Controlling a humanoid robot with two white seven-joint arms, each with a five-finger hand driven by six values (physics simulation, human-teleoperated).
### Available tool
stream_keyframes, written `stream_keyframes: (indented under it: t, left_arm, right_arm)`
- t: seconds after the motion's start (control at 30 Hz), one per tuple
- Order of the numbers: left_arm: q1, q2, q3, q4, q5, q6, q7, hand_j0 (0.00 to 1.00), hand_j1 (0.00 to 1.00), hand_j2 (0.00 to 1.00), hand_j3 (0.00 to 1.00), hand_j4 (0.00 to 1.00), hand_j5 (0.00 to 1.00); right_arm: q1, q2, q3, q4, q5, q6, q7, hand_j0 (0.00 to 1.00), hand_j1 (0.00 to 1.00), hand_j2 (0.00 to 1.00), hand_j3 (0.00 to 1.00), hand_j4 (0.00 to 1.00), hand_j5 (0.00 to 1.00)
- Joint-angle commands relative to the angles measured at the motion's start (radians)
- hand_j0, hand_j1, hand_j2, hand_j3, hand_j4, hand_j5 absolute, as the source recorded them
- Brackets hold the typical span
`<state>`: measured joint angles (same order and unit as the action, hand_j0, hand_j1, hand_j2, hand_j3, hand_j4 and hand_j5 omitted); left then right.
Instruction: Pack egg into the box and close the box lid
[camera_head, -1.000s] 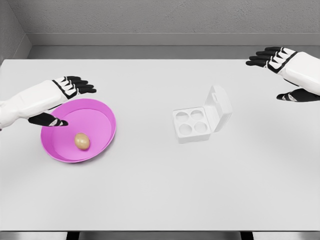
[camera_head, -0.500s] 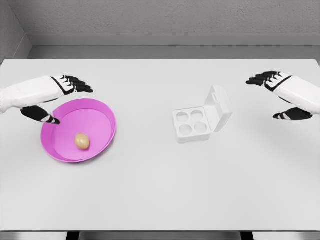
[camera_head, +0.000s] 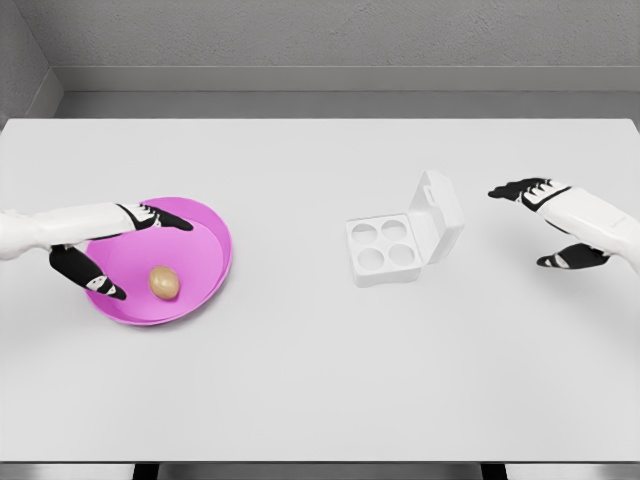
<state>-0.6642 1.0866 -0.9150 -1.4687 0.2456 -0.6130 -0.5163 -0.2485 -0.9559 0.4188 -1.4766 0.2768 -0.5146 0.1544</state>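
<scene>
- The egg (camera_head: 165, 282) is lying loose in the pink bowl (camera_head: 215, 240) on the table (camera_head: 320, 380); a clumsy pinch is likely to roll it away or tip the shallow bowl.
- The left hand (camera_head: 100, 245) is hanging over the bowl with fingers (camera_head: 160, 217) spread apart, holding nothing, thumb just left of the egg, not touching.
- The right hand (camera_head: 555, 220), also spread and empty, is waiting right of the open box (camera_head: 400, 240).
</scene>
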Motion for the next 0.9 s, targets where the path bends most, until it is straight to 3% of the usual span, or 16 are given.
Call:
stream_keyframes:
  t: [0.0,0.13,0.5,0.6,0.7,0.87]
  left_arm:
    - [0.000,-0.001,-0.015,0.021,0.028,0.002,-0.005,1.00,1.00,1.00,1.00,1.00,1.00]
    - [-0.002,-0.020,-0.022,0.062,-0.077,0.002,-0.005,1.00,1.00,1.00,1.00,1.00,1.00]
    - [-0.051,-0.042,-0.039,0.067,-0.048,0.002,-0.004,0.95,0.95,0.95,0.95,0.95,0.95]
    - [-0.086,-0.088,-0.076,0.107,-0.042,0.002,-0.004,0.85,0.85,0.85,0.85,0.85,0.85]
    - [-0.106,-0.099,-0.134,0.123,-0.038,0.002,-0.004,0.85,0.85,0.85,0.85,0.85,0.85]
    - [-0.104,-0.073,-0.156,0.084,-0.040,0.002,-0.004,0.85,0.85,0.85,0.85,0.85,0.85]
  right_arm:
    - [0.000,0.022,0.000,0.018,0.010,0.001,0.001,1.00,1.00,1.00,1.00,1.00,1.00]
    - [-0.020,0.063,-0.002,0.036,0.039,0.002,0.016,1.00,1.00,1.00,1.00,1.00,1.00]
    - [-0.043,0.092,0.002,0.042,0.054,0.002,0.017,1.00,1.00,1.00,1.00,1.00,1.00]
    - [-0.043,0.094,0.003,0.053,0.054,0.002,0.017,1.00,1.00,1.00,1.00,1.00,1.00]
    - [-0.043,0.101,0.017,0.064,0.056,0.002,0.017,1.00,1.00,1.00,1.00,1.00,1.00]
    - [-0.044,0.103,0.014,0.064,0.056,0.001,0.017,1.00,1.00,1.00,1.00,1.00,1.00]
